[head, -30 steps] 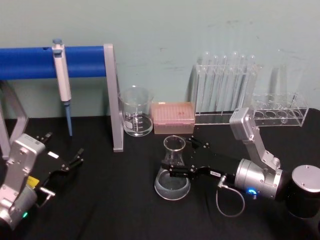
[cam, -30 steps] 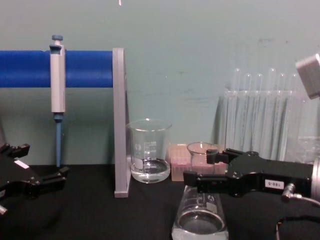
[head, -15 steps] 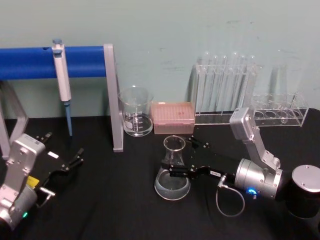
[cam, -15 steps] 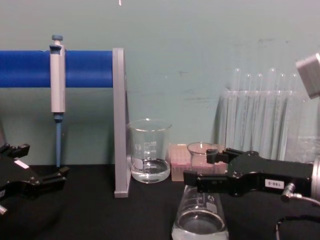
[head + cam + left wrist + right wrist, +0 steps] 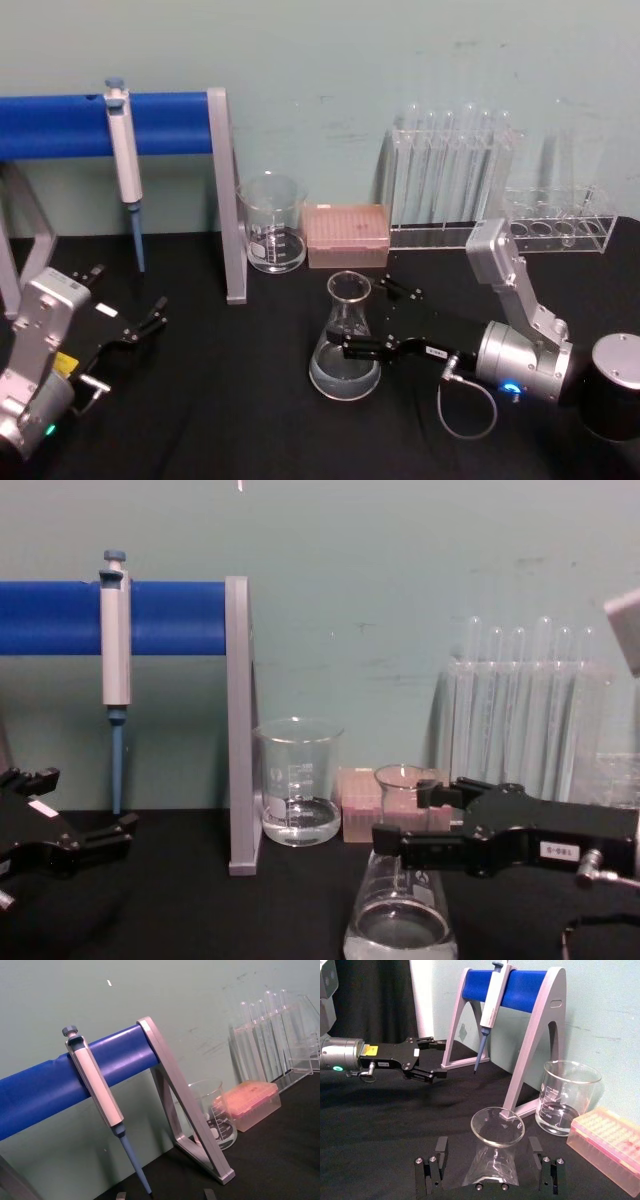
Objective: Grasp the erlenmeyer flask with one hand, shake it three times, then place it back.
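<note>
Table [image 5: 250,400], black, was seen bearing everything. Left gripper [image 5: 150,322] was parked at the near left, its fingers parted. Right gripper [image 5: 490,1160] was set with fingers spread wide either side of the erlenmeyer flask [image 5: 346,340], which stood upright at the table's middle, ungripped.

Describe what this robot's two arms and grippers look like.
Both arms have silver-grey metal housings and black grippers with slim, blocky fingers. The right gripper carries a small white label with printed numbers, and its silver cylindrical wrist has a glowing blue light and a looping grey cable. The left gripper has a small white label on its black body; a yellow sticker and a small green light sit on its wrist.
</note>
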### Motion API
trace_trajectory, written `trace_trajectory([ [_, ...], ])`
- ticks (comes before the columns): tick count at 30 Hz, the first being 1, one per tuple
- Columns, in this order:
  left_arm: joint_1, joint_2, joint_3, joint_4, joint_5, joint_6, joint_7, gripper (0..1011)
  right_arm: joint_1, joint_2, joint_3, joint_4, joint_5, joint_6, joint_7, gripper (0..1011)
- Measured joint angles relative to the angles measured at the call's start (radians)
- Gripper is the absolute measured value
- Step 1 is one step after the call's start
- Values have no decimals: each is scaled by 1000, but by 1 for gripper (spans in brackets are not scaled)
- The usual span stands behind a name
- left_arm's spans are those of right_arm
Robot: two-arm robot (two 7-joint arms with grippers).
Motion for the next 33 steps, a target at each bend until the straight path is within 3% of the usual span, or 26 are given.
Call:
trace_trajectory([
  [22, 0, 0, 0, 0, 0, 0, 0, 1001, -95, 87, 47, -130, 25, 32, -46, 1000],
  [29, 0, 0, 0, 0, 0, 0, 0, 1001, -127, 112, 82, -160, 32, 45, -89, 1000],
  [33, 0, 0, 0, 0, 0, 0, 0, 1001, -142, 114, 120, -168, 36, 63, -146, 1000],
])
